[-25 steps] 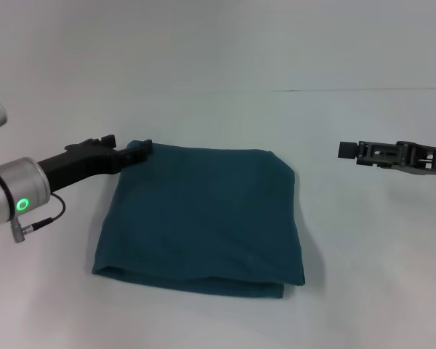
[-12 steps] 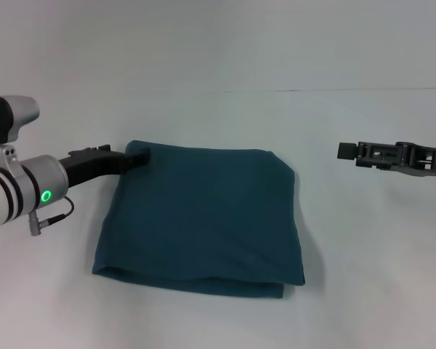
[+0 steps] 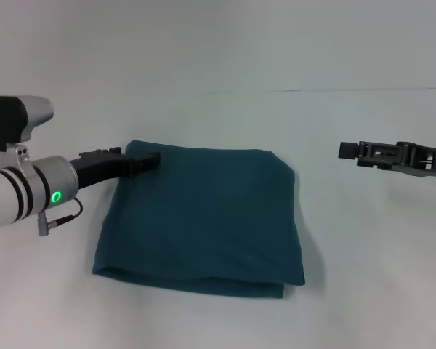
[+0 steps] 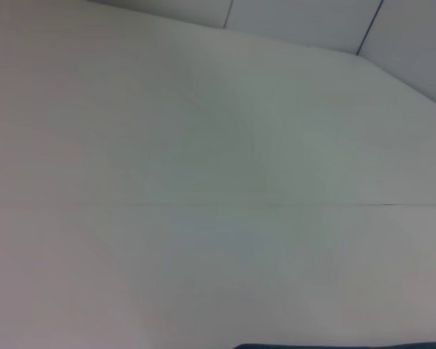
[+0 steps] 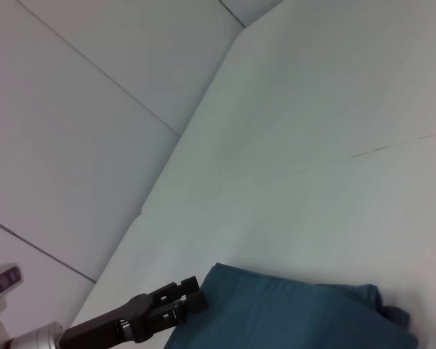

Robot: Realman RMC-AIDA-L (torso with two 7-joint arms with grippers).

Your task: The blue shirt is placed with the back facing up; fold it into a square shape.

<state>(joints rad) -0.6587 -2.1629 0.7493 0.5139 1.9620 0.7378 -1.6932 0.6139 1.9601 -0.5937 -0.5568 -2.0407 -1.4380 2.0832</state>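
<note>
The blue shirt (image 3: 203, 218) lies folded into a rough rectangle on the white table, plain side up, with its layered edges toward me. My left gripper (image 3: 152, 158) reaches in from the left and sits over the shirt's far left corner, low against the fabric. The right wrist view shows the same gripper (image 5: 192, 297) at that corner of the shirt (image 5: 291, 320). My right gripper (image 3: 345, 150) hovers off to the right, well apart from the shirt. In the left wrist view only a thin sliver of the shirt (image 4: 334, 346) shows.
The white table (image 3: 218, 116) stretches around the shirt on all sides, with a thin seam line across the back. Pale wall panels stand behind it.
My left gripper has moved down at the shirt's far left corner. The shirt and the right arm have not moved.
</note>
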